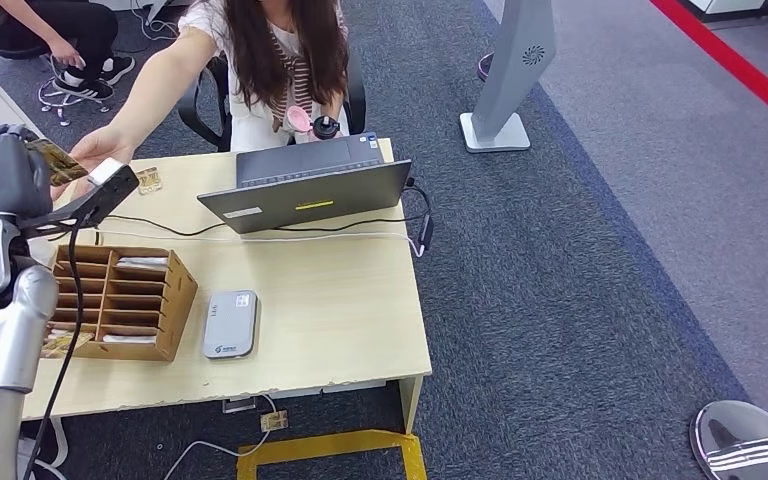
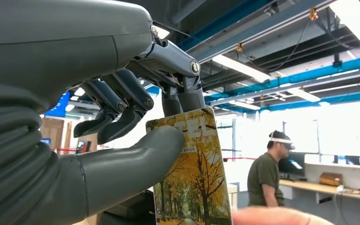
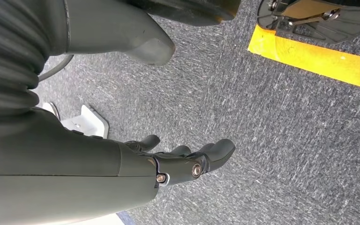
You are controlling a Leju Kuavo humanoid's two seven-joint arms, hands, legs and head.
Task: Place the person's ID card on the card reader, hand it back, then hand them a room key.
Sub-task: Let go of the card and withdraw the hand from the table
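Yellow tree-print room key [image 2: 194,178] pinched between left hand [image 1: 5,172] thumb and fingers [image 2: 122,101], upper left of head view, raised above table [image 1: 350,310]. Person's hand [image 1: 95,152] reaches to it, fingertip at card's edge in wrist view. Right hand [image 3: 183,161] hangs over carpet, fingers loosely apart, holding nothing. Card reader [image 1: 230,323] lower-centre, beside wooden key box [image 1: 120,300].

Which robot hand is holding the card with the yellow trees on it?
The left robot hand. It pinches the tree card between thumb and fingers, held out toward the person's hand. The right robot hand hangs over the carpet, holding nothing.
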